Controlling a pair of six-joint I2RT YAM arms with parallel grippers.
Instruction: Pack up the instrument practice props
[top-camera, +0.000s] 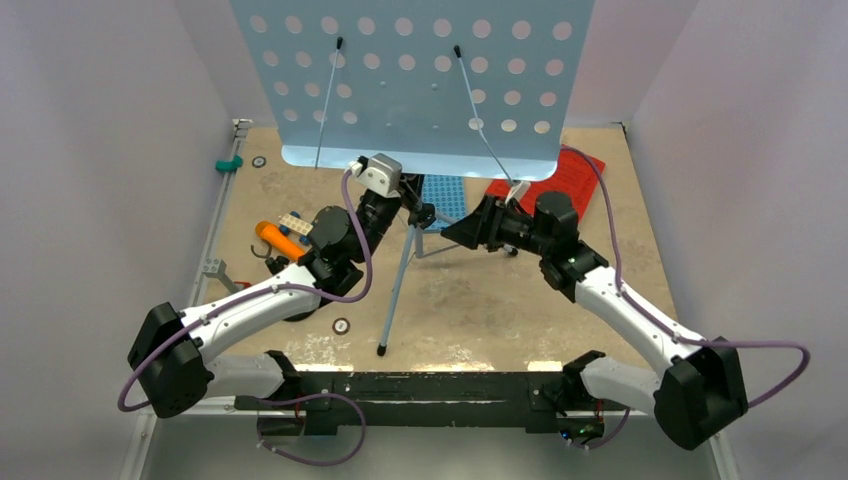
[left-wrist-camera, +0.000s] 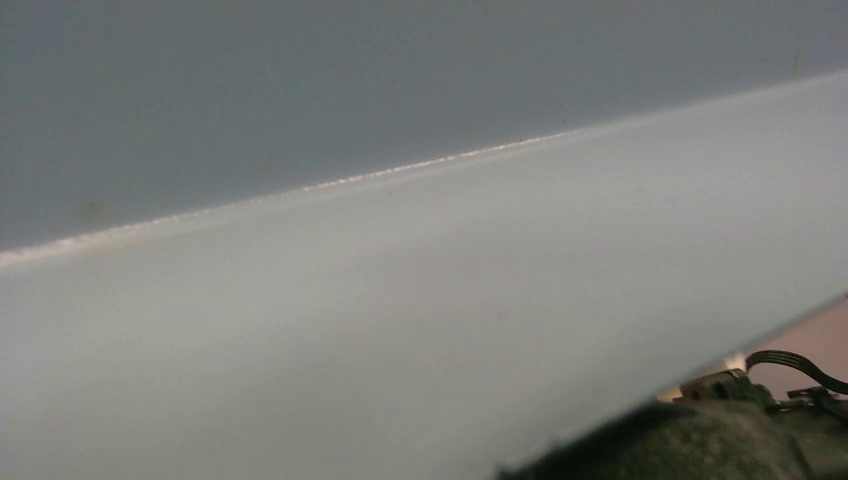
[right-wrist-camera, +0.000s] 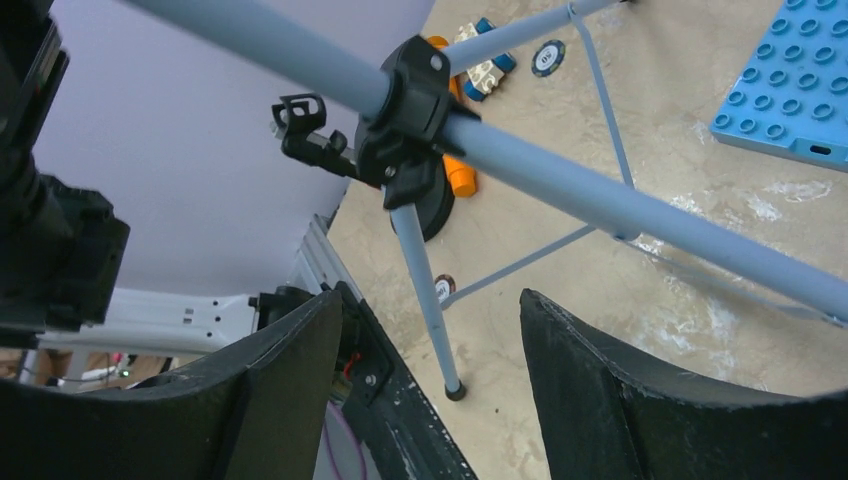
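The pale-blue perforated music stand stands upright at the table's centre on grey tripod legs. My left gripper is right against the pole under the desk's lip. Its fingers are hidden, and the left wrist view shows mostly the pale-blue desk. My right gripper is open, its jaws wide apart, just short of the pole and its black collar; it also shows in the top view. The orange microphone lies left of the stand. The red sheet-music pages lie at the back right.
A blue studded plate lies behind the tripod and also shows in the right wrist view. A small brick car sits by the microphone. Small round discs lie on the table. A green piece sits at the back left. Walls enclose the table.
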